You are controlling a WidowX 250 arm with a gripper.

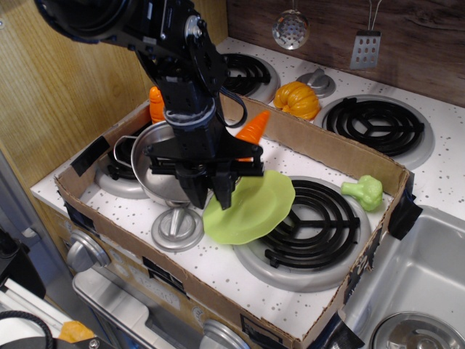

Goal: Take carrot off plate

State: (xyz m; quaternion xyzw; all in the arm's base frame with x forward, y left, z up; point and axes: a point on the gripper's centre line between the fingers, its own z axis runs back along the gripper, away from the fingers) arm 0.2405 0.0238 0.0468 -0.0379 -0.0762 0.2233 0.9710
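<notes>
Single view, observation.image. Step in hand, as I read it: carry phase. The carrot is lifted clear of the lime-green plate, clenched in the hand; only its orange tip shows, poking out behind the arm above the cardboard wall. Fingers point down over the plate's left edge, partly hidden by the wrist, so contact with the plate can't be ruled out from here.

Next move, my call: translate away from the plate, pick a bare patch of the speckled counter toward the back wall, lower, release. Watch the steel pot and the stove knob just left of the plate; both sit close to the hand.

Containers:
- plate: nothing on it, resting partly on the front-centre burner.
- steel pot: near the left edge, interior mostly blocked by the arm, contents can't tell.
- cardboard wall: rings plate, pot, stove knob, broccoli.
- Outside it: pumpkin by the back burners; stubby orange cone is inside, at the left.
</notes>
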